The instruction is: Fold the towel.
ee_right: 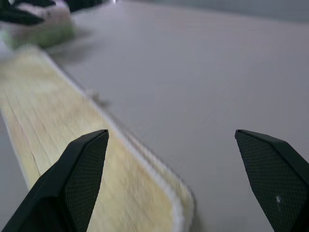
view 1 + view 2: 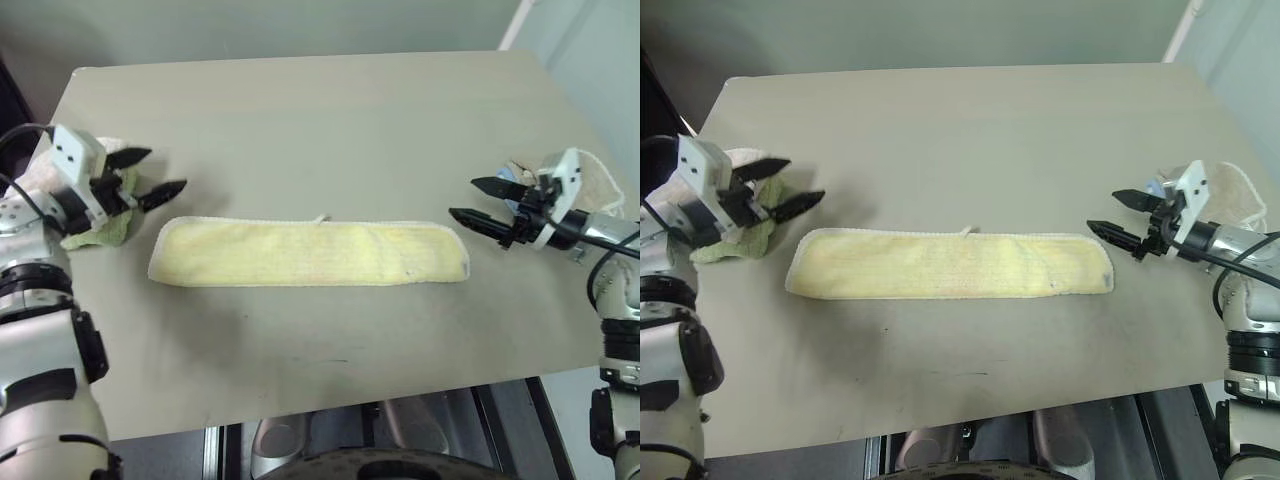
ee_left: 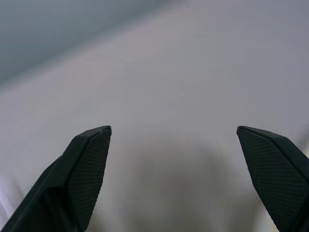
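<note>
Pale yellow towel (image 2: 309,252) — flat, mid-table

Surface (image 2: 320,130): matte grey-beige top, rounded far-left corner, plain, a few faint dark scuffs near the front edge. It spans most of the head views. Wall (image 2: 250,30) behind it is flat grey-green and shaded. White pipe or trim (image 2: 515,25) runs diagonally at the far right, next to a paler wall panel (image 2: 600,60). Dark gap at far left (image 2: 15,100). Lighting is soft and even, with weak shadows.
</note>
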Available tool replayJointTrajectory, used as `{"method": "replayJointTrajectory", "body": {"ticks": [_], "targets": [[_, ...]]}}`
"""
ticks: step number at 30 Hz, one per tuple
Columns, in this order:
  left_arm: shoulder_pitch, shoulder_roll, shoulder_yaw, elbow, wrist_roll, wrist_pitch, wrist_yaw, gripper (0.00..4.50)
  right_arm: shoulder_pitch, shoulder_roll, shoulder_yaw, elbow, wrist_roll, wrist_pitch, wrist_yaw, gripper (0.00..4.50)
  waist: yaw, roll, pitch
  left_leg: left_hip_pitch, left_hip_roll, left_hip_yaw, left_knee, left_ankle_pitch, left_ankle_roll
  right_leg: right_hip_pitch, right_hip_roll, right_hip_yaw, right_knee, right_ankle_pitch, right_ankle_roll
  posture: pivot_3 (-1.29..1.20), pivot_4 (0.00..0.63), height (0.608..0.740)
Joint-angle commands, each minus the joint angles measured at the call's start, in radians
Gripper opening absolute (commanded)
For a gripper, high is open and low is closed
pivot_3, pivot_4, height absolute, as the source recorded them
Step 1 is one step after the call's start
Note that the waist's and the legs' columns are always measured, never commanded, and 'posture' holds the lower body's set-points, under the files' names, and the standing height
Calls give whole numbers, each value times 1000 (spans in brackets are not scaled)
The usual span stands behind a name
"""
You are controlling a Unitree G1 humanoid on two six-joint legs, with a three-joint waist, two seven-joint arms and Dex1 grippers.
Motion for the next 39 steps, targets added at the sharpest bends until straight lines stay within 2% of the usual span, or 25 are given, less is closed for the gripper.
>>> {"method": "replayJointTrajectory", "body": {"ticks": [1, 2, 5, 12, 17, 20, 24, 27, 39], "targets": [[-1, -54, 41, -105, -85, 27, -85, 4500, 43, 10, -102, -120, 164, 181, -83, 4482, 1, 0, 0, 0, 0, 0, 0, 0, 0, 0, 0, 0, 0, 0, 1, 0, 150, 740], [8, -67, 44, -130, -100, 50, -104, 4500, 50, 13, -115, -139, 192, 219, -107, 4482, 1, 0, 0, 0, 0, 1, 0, 0, 0, 1, 0, 0, 0, -1, 1, 0, 150, 740], [119, -81, -49, -277, -60, 119, -201, 4500, 93, 50, -173, -217, 309, 334, -209, 4482, -5, 0, 0, 0, 0, 2, 0, 0, 0, 1, 0, 1, 0, -1, 2, 0, 150, 740], [369, -88, -115, -787, -218, 465, -284, 4500, 211, 73, -285, -314, 641, 648, -471, 4482, -8, 0, 0, -1, 0, 2, 0, 0, 1, 0, 0, 1, 0, -5, 5, 0, 150, 740], [453, -100, -137, -998, -262, 579, -236, 4500, 293, 75, -308, -304, 930, 737, -734, 4482, 1, 0, 0, 2, -1, 2, 0, -1, 2, 3, -1, 2, 0, -5, 7, 0, 150, 740], [492, -111, -155, -1086, -285, 637, -211, 4500, 361, 67, -282, -309, 1103, 698, -865, 4482, 1, 0, 0, 2, -1, 2, 0, -1, 2, 2, -1, 2, 0, -9, 13, 0, 150, 740], [523, -108, -210, -1120, -261, 660, -206, 4500, 465, 40, -237, -303, 1308, 607, -1059, 4482, 2, 0, 0, 2, -1, 1, 0, -2, 1, 2, -1, 3, 0, -10, 14, 0, 150, 740], [524, -113, -238, -1123, -251, 661, -199, 4500, 522, 22, -214, -318, 1409, 540, -1131, 4482, 3, 0, 0, 1, 0, 1, 0, -2, 0, 2, -1, 3, 0, -10, 14, 0, 150, 740], [420, -164, -285, -1015, -211, 605, -197, 4500, 566, 122, -114, -342, 1413, 436, -1260, 4482, 3, 0, 0, 0, 0, 1, 0, -5, 1, 1, -1, 3, -2, -10, 15, 0, 150, 740]]}}
